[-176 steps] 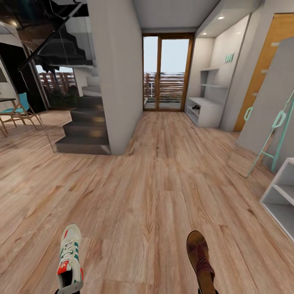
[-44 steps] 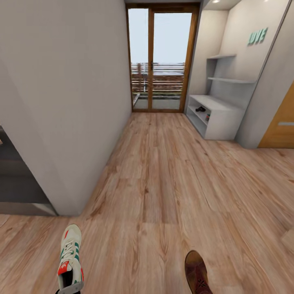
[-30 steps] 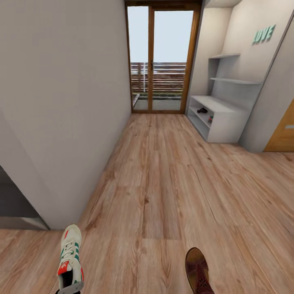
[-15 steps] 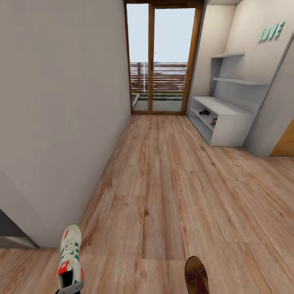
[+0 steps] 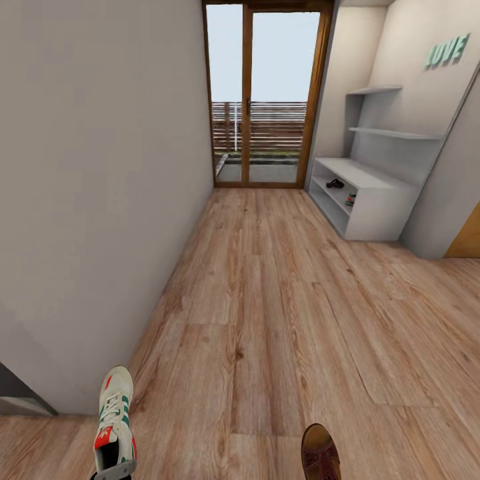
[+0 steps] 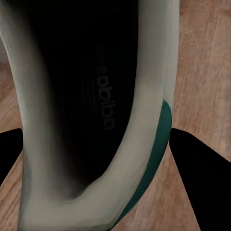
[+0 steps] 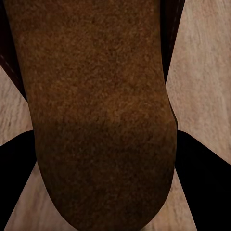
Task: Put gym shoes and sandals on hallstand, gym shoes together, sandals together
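A white gym shoe (image 5: 113, 420) with green stripes hangs toe-forward over the corridor floor (image 5: 267, 300) at lower left, and my left gripper (image 6: 96, 132) is shut on its heel opening (image 6: 72, 96). My right gripper (image 7: 106, 134) is shut on a brown sandal (image 5: 320, 453), held at lower right; its tan footbed (image 7: 96, 96) lies between the dark fingers (image 7: 202, 168). The pale grey hallstand (image 5: 380, 213) stands ahead on the right. In its upper slot lies the other dark sandal (image 5: 335, 183), and the other gym shoe (image 5: 350, 199) sits nearer in the same slot.
A grey wall (image 5: 100, 200) runs close along my left, with a stair corner (image 5: 17, 397) at its foot. A glass balcony door (image 5: 267, 100) closes the corridor's far end. A wooden door (image 5: 467, 240) is right of the hallstand, under green wall letters (image 5: 447, 52).
The camera has rolled forward down the corridor, so the hallstand looms nearer and the stairs slip out at left. Both shoes stay held; the sandal sits lower in view.
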You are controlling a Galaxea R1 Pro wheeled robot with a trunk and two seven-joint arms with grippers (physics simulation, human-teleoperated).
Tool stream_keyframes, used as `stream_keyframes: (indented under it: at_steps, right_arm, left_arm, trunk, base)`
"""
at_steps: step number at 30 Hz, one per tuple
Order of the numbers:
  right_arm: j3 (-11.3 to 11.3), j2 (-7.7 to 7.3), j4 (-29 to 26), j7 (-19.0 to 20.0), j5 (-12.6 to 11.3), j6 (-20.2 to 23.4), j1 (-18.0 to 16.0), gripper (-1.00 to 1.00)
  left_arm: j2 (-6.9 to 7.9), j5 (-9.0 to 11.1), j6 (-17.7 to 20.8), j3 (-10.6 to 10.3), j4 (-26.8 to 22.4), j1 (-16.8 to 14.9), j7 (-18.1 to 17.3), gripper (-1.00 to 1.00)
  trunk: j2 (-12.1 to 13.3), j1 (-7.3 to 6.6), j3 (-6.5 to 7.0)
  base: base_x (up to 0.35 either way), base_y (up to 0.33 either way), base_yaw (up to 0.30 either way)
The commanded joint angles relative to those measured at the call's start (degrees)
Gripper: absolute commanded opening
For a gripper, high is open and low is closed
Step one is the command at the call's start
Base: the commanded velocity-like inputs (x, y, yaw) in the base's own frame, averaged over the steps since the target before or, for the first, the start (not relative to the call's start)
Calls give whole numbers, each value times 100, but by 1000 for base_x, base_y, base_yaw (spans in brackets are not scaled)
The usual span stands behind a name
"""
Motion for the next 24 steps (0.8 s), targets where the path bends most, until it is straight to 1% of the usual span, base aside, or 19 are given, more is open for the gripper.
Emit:
stream_keyframes:
  at_steps: [1, 17, 24]
  right_arm:
    - [-26, 3, 3, -34, 61, -13, -4, -100]
    - [-26, 3, 4, -34, 61, -13, -4, -100]
    - [-26, 3, 4, -34, 61, -13, -3, -100]
  left_arm:
    - [-1, -60, -21, 29, 5, -5, 19, -100]
    - [-5, -56, -30, 29, -13, 73, 19, -100]
    - [-5, -55, -30, 29, -15, 74, 19, -100]
  trunk:
    - [-2, -1, -5]
    - [38, -23, 13]
    - [319, -177, 139]
  base:
    - [3, 0, 0]
    - [0, 0, 0]
    - [0, 0, 0]
